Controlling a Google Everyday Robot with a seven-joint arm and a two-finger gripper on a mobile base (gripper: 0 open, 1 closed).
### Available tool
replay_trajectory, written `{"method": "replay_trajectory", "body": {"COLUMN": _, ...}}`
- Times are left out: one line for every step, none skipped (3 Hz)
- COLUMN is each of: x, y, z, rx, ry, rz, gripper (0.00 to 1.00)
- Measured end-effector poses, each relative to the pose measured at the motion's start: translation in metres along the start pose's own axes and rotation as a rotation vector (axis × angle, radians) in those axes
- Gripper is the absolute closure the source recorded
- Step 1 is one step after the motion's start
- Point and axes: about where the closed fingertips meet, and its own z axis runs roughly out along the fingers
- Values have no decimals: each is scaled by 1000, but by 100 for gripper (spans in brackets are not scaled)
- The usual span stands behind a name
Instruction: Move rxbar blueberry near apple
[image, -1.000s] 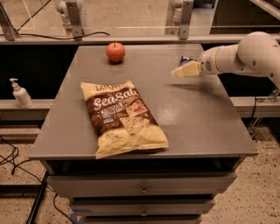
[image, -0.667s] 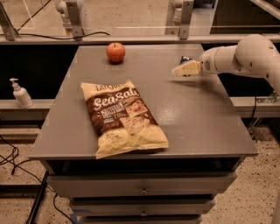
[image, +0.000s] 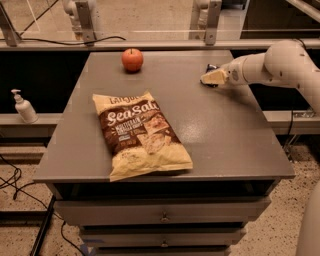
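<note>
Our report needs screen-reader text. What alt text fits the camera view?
A robot arm's pincer is low over the far right of a grey table. A red apple sits far back left, a chip bag nearer the front.

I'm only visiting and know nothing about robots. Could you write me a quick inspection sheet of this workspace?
Surface: grey table top over drawers, flat.
Job's things: apple upright near the far edge, left of centre; rxbar blueberry mostly hidden by the gripper, only a dark bit showing, well apart from the apple.
Clutter: Sea Salt chip bag lying flat, front left.
Grippers: gripper low over the table's far right, at the bar.
Cables: black cables on the floor, left.
Surroundings: pump bottle on the left ledge; speckled floor.
</note>
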Motion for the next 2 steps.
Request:
{"method": "replay_trajectory", "body": {"x": 14, "y": -8, "z": -3, "rx": 20, "ry": 31, "rz": 19, "gripper": 65}}
{"method": "replay_trajectory", "body": {"x": 18, "y": -13, "z": -10, "rx": 27, "ry": 42, "rz": 20, "gripper": 88}}
